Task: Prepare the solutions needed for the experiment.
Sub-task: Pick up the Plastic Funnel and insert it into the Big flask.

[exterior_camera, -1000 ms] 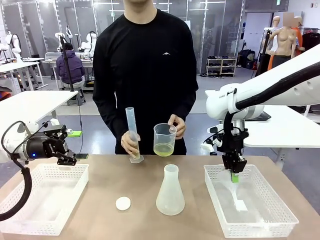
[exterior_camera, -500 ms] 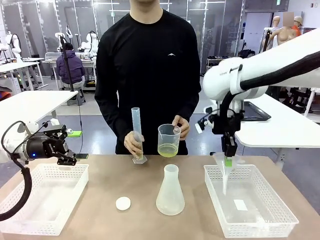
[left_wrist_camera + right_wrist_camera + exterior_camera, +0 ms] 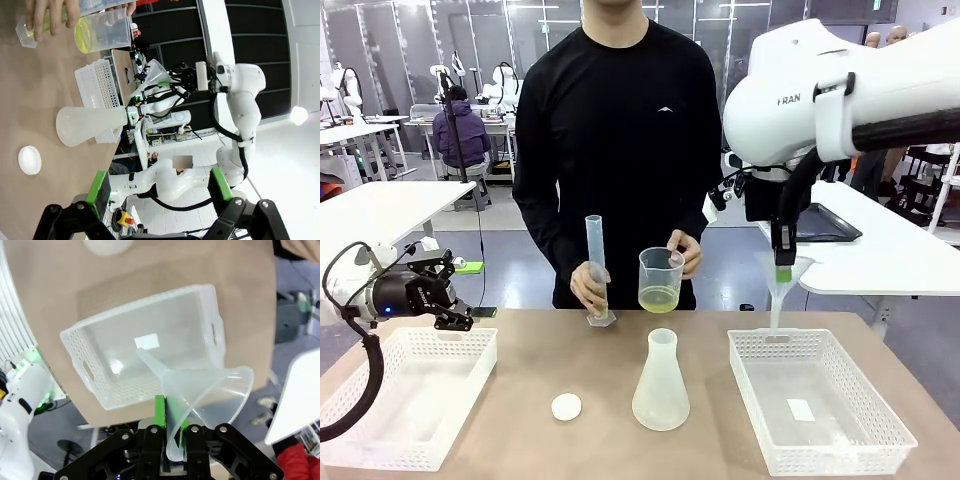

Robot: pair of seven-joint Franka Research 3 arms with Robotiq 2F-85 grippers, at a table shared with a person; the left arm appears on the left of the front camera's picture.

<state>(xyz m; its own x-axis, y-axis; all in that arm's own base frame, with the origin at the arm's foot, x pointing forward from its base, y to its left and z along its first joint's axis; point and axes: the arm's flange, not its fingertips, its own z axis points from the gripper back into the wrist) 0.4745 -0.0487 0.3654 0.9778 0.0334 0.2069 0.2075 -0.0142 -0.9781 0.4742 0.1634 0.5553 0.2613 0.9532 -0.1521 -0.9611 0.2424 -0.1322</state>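
Pinched in the right gripper (image 3: 783, 270), jaws drawn together on the thin cone wall: a clear funnel (image 3: 776, 305), held high and to the right of the conical flask (image 3: 661, 385), stem pointing down over the far rim of the white tray (image 3: 752, 345) just right of that flask. Over at the left gripper (image 3: 458, 292), spread wide with nothing between the fingers, well to the left of the flask and above the far edge of a second tray (image 3: 380, 455). Behind the flask, at the far side of the table: the pale yellow-green solution (image 3: 657, 298), lying as a shallow layer in a clear beaker (image 3: 659, 268) gripped by one of the person's hands (image 3: 684, 250), with a tall graduated cylinder (image 3: 597, 250) steadied by the other hand (image 3: 585, 288) just left of the beaker. Front-left of the flask, a small white disc (image 3: 566, 406).

Probably heading for the flask's neck next, to seat the funnel there. Plenty to go wrong:
- Gripping only one sloped, slick wall — easy for the funnel to swivel or slide out on the way over
- Coming in low or off-centre, knocking the stem against the flask's rim and toppling a light, empty flask
- Sweeping toward the flask with the beaker so close behind it, risking a bump on the person's hand and a spill of the solution
- Seating the funnel crooked, sending any pour down the outside of the neck
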